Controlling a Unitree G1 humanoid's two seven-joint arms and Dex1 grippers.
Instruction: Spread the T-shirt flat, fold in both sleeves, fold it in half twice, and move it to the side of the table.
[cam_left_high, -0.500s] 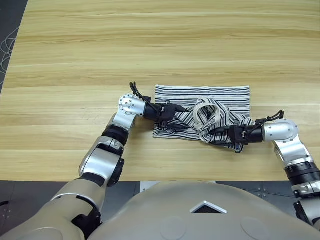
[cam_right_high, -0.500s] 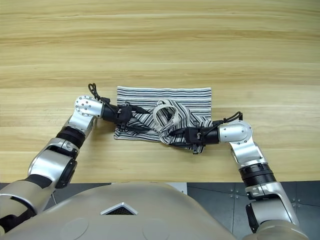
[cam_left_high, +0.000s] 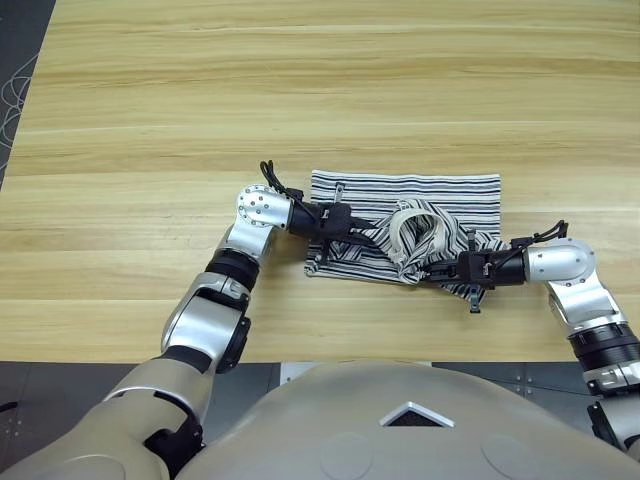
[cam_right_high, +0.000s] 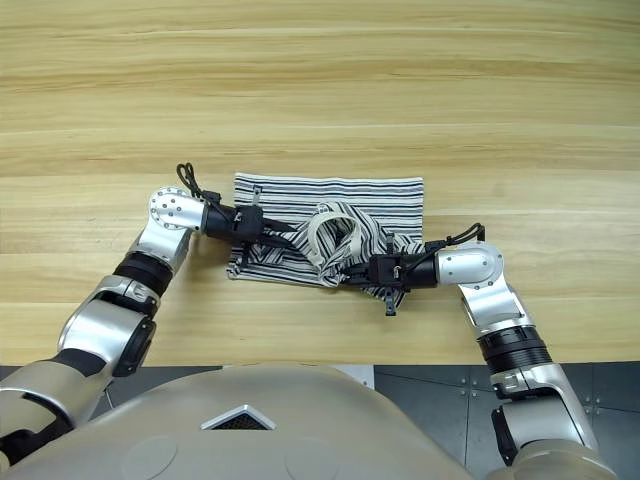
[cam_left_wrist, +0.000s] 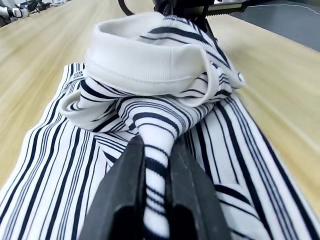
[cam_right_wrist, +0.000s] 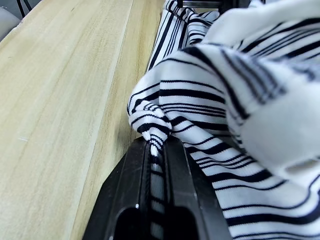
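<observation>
Jaws: both pressed onto thin twisted pinches of the T-shirt (cam_left_high: 420, 190), bunched lower centre of frame on the table (cam_left_high: 150, 100), left gripper (cam_left_high: 350, 228) and right gripper (cam_left_high: 442, 272) at its lower edge, could slip out or drag it crooked if pulled unevenly.

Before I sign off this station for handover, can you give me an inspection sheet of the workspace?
Surface: wooden table, light planks.
Job's things: striped T-shirt, far part flat, near part bunched up around its white collar; it lies near the table's front edge.
Clutter: nothing seen.
Grippers: left gripper shut on a pinch of the shirt's fabric; right gripper shut on another pinch.
Cables: black loops at both wrists; pale cords on the floor.
Surroundings: dark floor to the left of the table.
</observation>
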